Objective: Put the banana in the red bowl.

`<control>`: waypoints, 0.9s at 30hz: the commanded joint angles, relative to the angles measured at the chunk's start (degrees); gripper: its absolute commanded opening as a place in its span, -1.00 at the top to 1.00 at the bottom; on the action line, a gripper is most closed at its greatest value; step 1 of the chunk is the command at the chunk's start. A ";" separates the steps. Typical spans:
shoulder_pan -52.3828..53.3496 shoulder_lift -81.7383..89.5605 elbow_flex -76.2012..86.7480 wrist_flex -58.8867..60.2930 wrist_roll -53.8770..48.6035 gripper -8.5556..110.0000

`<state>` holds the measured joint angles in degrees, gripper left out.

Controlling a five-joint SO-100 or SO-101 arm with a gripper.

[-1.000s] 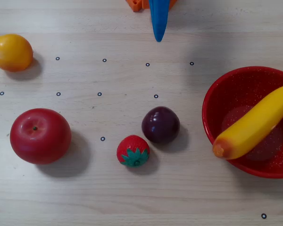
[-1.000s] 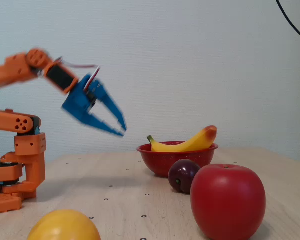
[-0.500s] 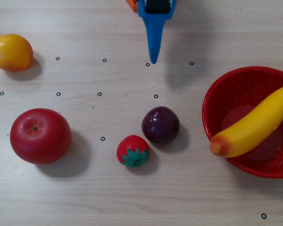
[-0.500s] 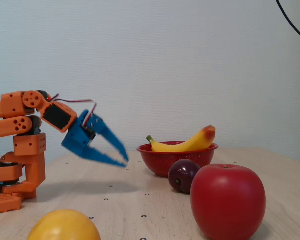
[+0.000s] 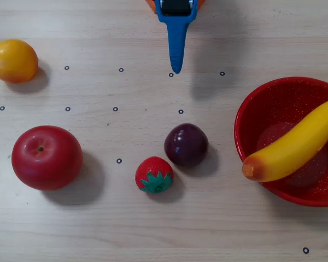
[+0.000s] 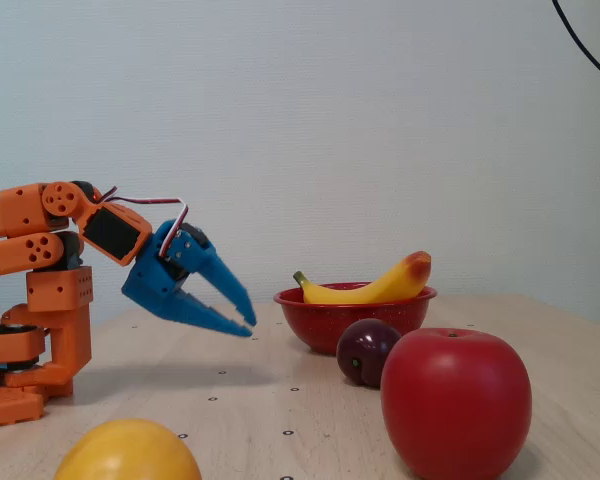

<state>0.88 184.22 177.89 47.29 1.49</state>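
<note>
The yellow banana [image 5: 295, 144] lies across the red bowl [image 5: 273, 103] at the right edge of the overhead view, its orange-red end jutting over the bowl's left rim. In the fixed view the banana [image 6: 375, 285] rests on the bowl [image 6: 355, 315] with its green tip pointing left. My blue gripper [image 6: 248, 322] hangs above the table to the left of the bowl, apart from it, with its fingers slightly spread and nothing between them. From overhead the gripper [image 5: 176, 68] points down from the top edge.
A red apple [image 5: 46, 157], a strawberry [image 5: 154, 174] and a dark plum [image 5: 186, 144] lie mid-table. An orange-yellow round fruit [image 5: 13, 60] sits at the far left. The arm's orange base [image 6: 30, 340] stands at the left in the fixed view.
The arm dropped lower and brought the gripper nearer the table, and the gripper's fingers stayed about as spread as before. The banana settled slightly in the bowl.
</note>
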 commanded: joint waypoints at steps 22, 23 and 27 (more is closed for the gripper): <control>-1.93 0.88 0.79 3.16 -1.76 0.85; -2.20 0.88 0.79 3.16 -2.02 0.85; -2.02 0.88 0.79 3.16 -1.76 0.85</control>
<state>0.88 184.22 177.89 50.10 0.26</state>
